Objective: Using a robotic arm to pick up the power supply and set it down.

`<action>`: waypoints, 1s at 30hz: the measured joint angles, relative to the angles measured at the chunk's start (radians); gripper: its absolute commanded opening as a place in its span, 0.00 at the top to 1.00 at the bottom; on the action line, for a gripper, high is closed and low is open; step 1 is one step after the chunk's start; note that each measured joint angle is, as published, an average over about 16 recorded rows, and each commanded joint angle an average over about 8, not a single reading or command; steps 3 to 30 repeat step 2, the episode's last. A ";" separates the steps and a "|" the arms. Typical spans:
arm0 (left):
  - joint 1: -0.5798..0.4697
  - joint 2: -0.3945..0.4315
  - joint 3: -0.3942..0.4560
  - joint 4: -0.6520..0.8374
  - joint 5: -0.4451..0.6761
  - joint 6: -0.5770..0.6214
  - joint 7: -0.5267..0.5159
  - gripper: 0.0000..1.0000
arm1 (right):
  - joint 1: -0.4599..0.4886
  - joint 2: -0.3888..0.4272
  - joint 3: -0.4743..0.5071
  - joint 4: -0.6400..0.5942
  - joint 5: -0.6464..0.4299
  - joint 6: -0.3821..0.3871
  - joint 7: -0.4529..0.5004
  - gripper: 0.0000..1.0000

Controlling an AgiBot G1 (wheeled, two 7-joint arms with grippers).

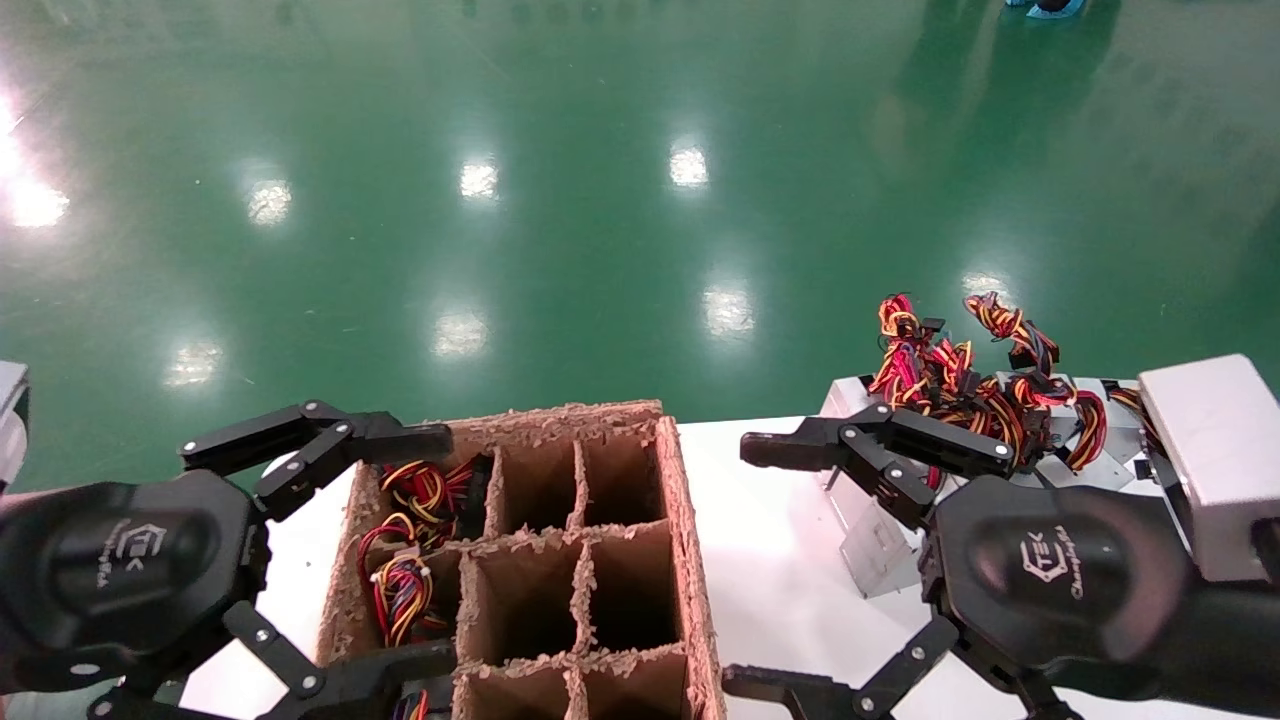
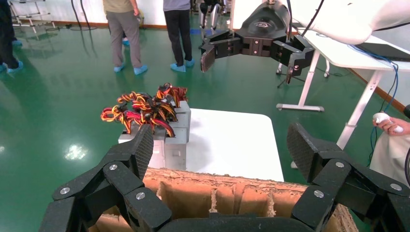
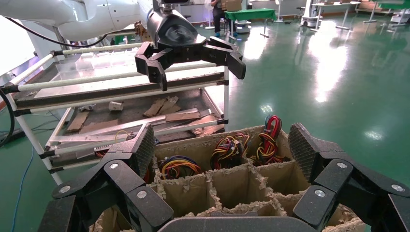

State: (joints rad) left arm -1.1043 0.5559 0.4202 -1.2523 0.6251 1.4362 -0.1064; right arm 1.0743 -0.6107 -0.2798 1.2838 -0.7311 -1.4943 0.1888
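Power supplies [image 1: 1000, 420] are sitting in a cluster at the far right corner of your white tabletop [image 1: 770, 560], their silver-grey metal cases side by side and their red, yellow, orange and black wire bundles [image 1: 960, 370] piling up on top. Neither end effector is touching them.

Your right end effector [image 1: 745, 565] is hovering over the tabletop just near of that cluster, its fingers spread wide and pinching nothing; the far finger [image 1: 800, 447] is reaching across in front of the metal cases, while the near finger is lying low at the near edge of the head view. A pale grey box [image 1: 1215, 465] is riding on that wrist.

Your left end effector [image 1: 440, 545] is hanging at the left side of the brown cardboard divider box [image 1: 690, 560], fingers also spread apart and holding nothing. One finger [image 1: 330, 440] is pointing at the far left corner of the box, the other is lying along its near left edge.

Wires are showing in the box's left-hand compartments [image 1: 410, 540]; the middle and right compartments are looking dark and bare from the head view. You are seeing green glossy floor [image 1: 600, 200] beyond the tabletop. From the right wrist view, a metal cart [image 3: 121, 111] with scraps on its shelves is standing behind the box.
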 measured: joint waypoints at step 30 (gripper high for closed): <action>0.000 0.000 0.000 0.000 0.000 0.000 0.000 0.00 | 0.000 0.000 0.000 0.000 0.000 0.000 0.000 0.00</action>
